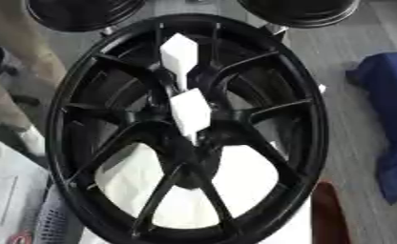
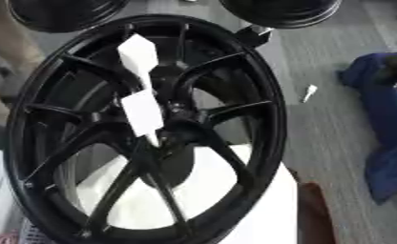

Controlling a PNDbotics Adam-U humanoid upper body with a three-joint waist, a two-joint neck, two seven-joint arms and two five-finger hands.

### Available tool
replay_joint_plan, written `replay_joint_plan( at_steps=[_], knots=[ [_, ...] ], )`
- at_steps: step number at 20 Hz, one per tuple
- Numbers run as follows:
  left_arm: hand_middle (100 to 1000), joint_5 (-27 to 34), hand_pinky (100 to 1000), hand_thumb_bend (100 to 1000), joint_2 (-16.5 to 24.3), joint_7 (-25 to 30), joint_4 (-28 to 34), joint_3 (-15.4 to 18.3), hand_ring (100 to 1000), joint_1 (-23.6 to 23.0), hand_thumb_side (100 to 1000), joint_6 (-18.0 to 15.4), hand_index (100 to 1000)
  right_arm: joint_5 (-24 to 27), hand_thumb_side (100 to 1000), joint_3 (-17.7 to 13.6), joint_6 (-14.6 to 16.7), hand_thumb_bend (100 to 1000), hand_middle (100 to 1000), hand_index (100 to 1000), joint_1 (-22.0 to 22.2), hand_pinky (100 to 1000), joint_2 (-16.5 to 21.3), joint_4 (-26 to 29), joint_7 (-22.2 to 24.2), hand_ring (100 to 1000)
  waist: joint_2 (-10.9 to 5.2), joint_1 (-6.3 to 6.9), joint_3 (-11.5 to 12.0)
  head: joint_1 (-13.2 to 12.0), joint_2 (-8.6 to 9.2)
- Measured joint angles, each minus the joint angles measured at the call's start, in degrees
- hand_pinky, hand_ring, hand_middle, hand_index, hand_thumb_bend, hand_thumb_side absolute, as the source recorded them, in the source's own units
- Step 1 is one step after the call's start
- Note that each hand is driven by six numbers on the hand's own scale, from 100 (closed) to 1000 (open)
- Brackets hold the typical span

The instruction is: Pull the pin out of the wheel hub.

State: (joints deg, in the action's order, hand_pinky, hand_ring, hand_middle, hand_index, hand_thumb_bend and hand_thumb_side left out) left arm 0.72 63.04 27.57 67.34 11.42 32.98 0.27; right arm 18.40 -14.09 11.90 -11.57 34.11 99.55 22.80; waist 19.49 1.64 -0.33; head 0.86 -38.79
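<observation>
Fingers unseen, grip untellable — 2 white pieces (image 1: 190, 113) stick from the wheel hub (image 1: 139, 116).

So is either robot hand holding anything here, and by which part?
Nothing is held: no robot hand shows in either view. Two white pieces sit at the black wheel hub, untouched.

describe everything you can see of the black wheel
The black wheel is a glossy, metal-looking rim with thin paired spokes running from a central hub to a deep round rim. It fills most of the view. Two white faceted pieces sit over the hub and an upper spoke. A white surface shows through the lower gaps. No hand touches it.
</observation>
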Motion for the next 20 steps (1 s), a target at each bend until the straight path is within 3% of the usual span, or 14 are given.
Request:
replay_joint_plan(
  at_steps=[4, 7, 12, 20],
  knots=[
    [675, 0.08, 761, 604, -0.14, -4.06, 1.24, -0.31, 805, -1.41, 517, -0.18, 767, 0.00, 732, -0.01, -0.03, 100, 601, 763, -0.01, 842, 0.00, 0.00, 0.01, 611, 0.00, 0.00, 0.00, 0.19, -0.43],
    [616, -0.35, 737, 562, -0.67, -6.06, 3.39, -0.67, 768, -2.00, 521, 0.52, 728, 0.10, 727, -0.01, -0.08, 100, 601, 763, -0.09, 841, 0.00, 0.00, -0.08, 611, 0.00, -0.04, -0.02, 0.13, -0.43],
    [577, 0.88, 702, 561, -2.78, -10.41, 8.06, 0.80, 742, -2.01, 517, 2.72, 700, 0.43, 720, -0.02, 0.06, 100, 601, 763, -0.41, 841, 0.00, 0.09, -0.22, 611, 0.00, -0.42, -0.03, 0.02, -0.34],
    [563, 7.95, 682, 552, -11.99, -18.09, 19.49, 3.68, 732, -3.81, 519, 6.22, 687, 1.50, 712, 0.06, 0.16, 100, 600, 762, -1.39, 840, 0.00, 0.70, -0.16, 609, 0.15, -1.06, -0.64, -0.83, 0.65]
  ],
)
